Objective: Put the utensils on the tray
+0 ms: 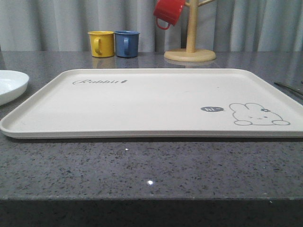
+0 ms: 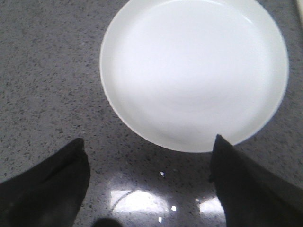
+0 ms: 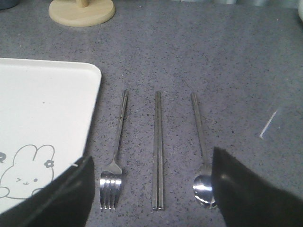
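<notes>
Right wrist view catches fork (image 3: pixel 112 166), chopsticks (image 3: pixel 158 151), spoon (image 3: pixel 202 156) beside tray (image 3: pixel 45 99).

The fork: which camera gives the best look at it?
The right wrist view: the fork lies whole on the counter beside the tray, tines plain. In the front view, thin dark slivers by the tray's right edge may be utensils; I cannot tell which.

**Lettering on the tray**

The tray (image 1: pixel 142 101) carried two readable marks in the front view. Grey script reading "Rabbit" (image 1: pixel 100 82) stood near its far left corner. A small dark speech bubble reading "hi" (image 1: pixel 211 109) sat just left of the grey rabbit drawing (image 1: pixel 258 115) near its front right corner. The mugs, plate and cutlery showed no lettering that could be read.
</notes>
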`<state>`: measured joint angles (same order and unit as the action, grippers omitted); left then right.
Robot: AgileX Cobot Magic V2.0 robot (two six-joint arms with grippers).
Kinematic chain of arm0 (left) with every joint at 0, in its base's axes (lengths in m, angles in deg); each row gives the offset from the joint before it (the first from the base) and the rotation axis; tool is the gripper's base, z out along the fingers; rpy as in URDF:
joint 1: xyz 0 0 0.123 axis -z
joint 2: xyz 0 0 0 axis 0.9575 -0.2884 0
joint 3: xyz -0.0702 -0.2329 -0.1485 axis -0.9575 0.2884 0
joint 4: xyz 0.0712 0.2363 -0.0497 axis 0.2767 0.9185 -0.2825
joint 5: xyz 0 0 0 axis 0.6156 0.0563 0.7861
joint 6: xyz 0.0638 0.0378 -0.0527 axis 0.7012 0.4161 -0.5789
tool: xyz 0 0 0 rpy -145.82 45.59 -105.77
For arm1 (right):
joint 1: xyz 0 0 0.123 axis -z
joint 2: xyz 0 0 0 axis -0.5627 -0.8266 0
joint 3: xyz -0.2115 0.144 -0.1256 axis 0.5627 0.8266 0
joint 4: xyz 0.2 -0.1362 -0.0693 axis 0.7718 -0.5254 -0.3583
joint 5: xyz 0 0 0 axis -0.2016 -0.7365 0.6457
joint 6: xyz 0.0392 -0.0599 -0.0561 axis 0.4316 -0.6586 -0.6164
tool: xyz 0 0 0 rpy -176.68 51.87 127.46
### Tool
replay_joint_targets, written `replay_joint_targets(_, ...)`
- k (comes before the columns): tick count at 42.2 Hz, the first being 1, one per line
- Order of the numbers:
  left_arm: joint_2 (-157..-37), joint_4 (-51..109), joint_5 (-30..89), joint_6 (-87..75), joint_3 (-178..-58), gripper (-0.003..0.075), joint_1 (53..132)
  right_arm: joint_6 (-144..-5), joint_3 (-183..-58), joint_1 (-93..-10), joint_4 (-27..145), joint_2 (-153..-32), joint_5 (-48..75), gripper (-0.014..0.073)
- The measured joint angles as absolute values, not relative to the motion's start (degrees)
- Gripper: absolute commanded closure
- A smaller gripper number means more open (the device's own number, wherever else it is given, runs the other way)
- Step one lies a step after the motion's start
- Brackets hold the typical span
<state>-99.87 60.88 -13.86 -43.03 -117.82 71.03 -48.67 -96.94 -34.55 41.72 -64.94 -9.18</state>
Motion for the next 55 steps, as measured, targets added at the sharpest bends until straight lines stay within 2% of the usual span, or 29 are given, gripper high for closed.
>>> replay_joint_targets(11,-109.9,46.7,-13.7,-32.2,-123.1,0.0206,56.9,-48.7,-96.9,-34.6,41.7,-64.9,-9.2,0.0051)
replay_joint_targets(18,-115.9,37.9,-11.2,-27.2,-123.1,0.0206,51.2,-48.7,-96.9,-34.6,41.7,-64.9,-9.2,0.0051)
replay_joint_targets(30,-124.8,32.8,-6.8,-26.3,-123.1,0.0206,50.3,-48.7,-96.9,-34.6,41.7,-64.9,-9.2,0.0051)
replay_joint_targets(46,-128.8,28.4,-5.2,-23.6,-123.1,0.0210,50.3,-48.7,-96.9,-34.6,41.7,-64.9,-9.2,0.0051)
replay_joint_targets(51,-128.9,28.3,-5.2,-23.4,-123.2,0.0270,50.3,-48.7,-96.9,-34.6,41.7,-64.9,-9.2,0.0051)
replay_joint_targets(55,-128.9,28.3,-5.3,-23.3,-123.2,0.0371,50.3,-48.7,-96.9,-34.6,41.7,-64.9,-9.2,0.0051)
